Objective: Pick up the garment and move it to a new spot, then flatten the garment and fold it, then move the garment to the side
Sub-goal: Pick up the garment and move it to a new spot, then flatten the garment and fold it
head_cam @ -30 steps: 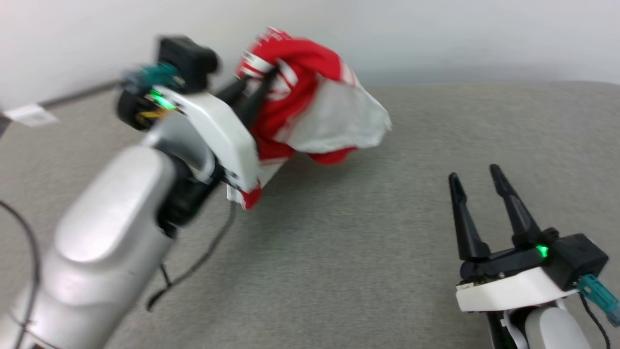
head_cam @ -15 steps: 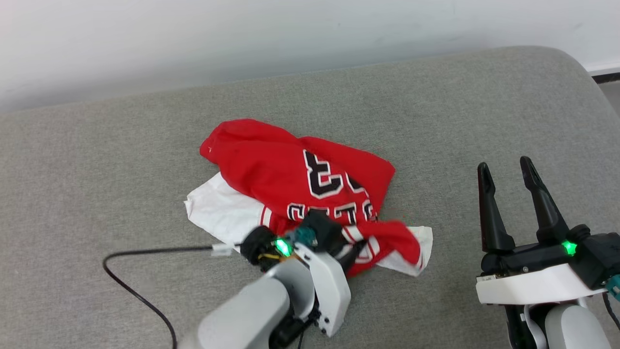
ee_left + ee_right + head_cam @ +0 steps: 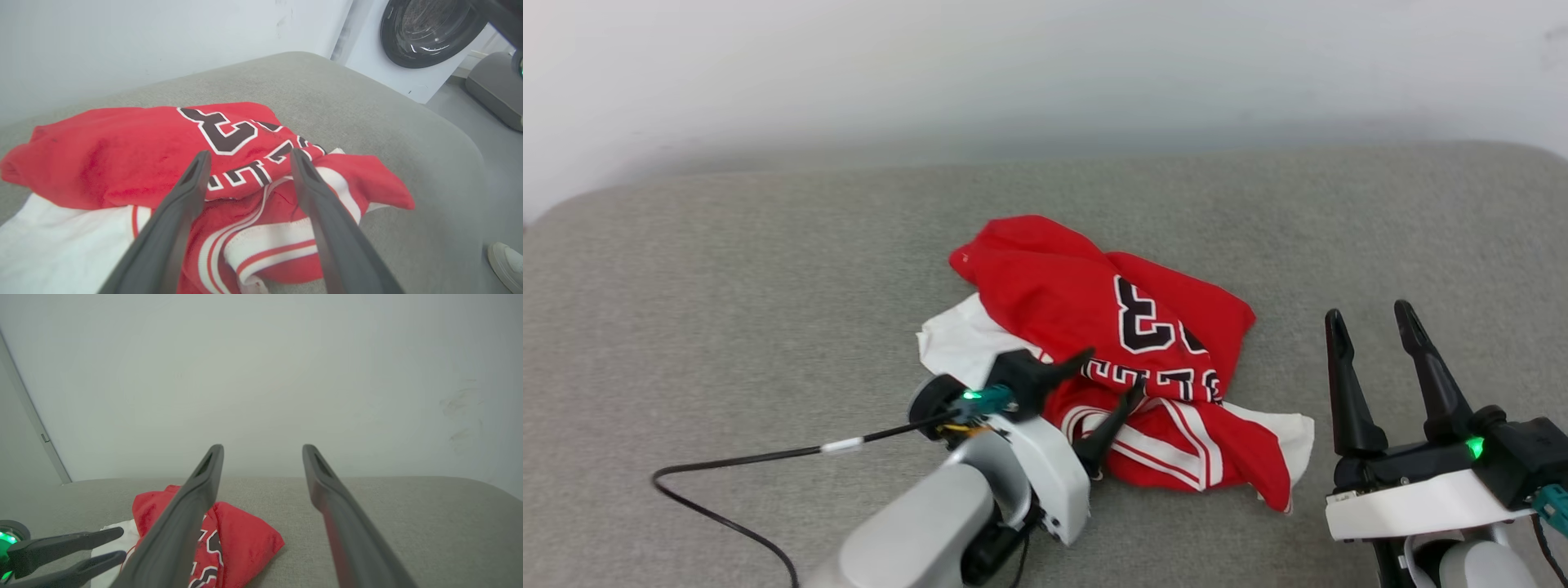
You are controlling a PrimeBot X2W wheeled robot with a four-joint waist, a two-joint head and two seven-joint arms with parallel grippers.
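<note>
The garment, a red jersey with white sleeves and black lettering, lies crumpled on the grey cushion. My left gripper stands open over its near striped edge, with nothing between the fingers. In the left wrist view the left gripper straddles the garment just above the lettering and the white-striped trim. My right gripper is open and empty, apart from the cloth at the lower left. The right wrist view looks past the right gripper at the garment and the left gripper's fingers.
A black cable trails from the left wrist across the cushion. A white wall rises behind. Past the cushion's right end stand a washing machine and a grey bin. A person's shoe is on the floor there.
A second ago the left gripper held the garment in the air; it then lowered it onto the cushion and has now opened and let go. The head camera shifted. The right gripper stayed open.
</note>
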